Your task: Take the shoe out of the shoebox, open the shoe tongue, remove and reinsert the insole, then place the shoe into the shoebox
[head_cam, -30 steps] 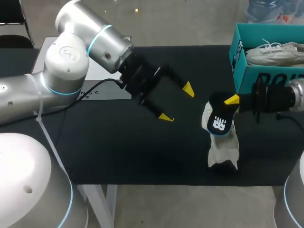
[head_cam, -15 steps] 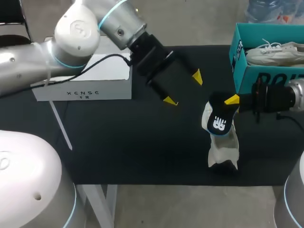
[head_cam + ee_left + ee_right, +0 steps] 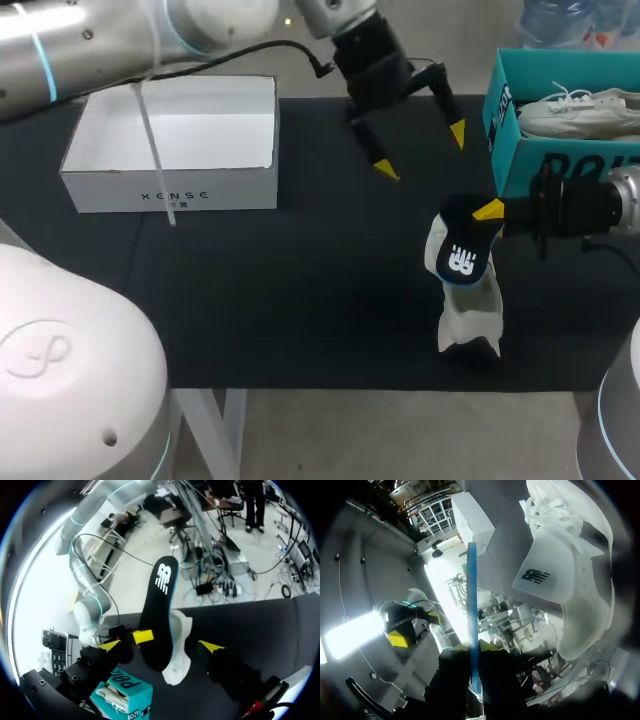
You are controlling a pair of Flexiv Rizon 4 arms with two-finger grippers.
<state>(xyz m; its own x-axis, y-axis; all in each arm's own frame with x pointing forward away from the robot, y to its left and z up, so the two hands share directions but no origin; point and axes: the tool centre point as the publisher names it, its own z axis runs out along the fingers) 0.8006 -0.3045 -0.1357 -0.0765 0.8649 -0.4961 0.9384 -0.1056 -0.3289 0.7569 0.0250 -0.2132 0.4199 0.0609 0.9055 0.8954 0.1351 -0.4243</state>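
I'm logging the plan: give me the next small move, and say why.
Probably lower the open left hand onto the shoe to steady it. The right hand is shut on the insole, held upright at the shoe, and nothing grips the shoe itself.

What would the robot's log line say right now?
right gripper: shut on black foam insole | insole: upright by white fabric sneaker | left gripper: open, empty, near teal cardboard shoebox
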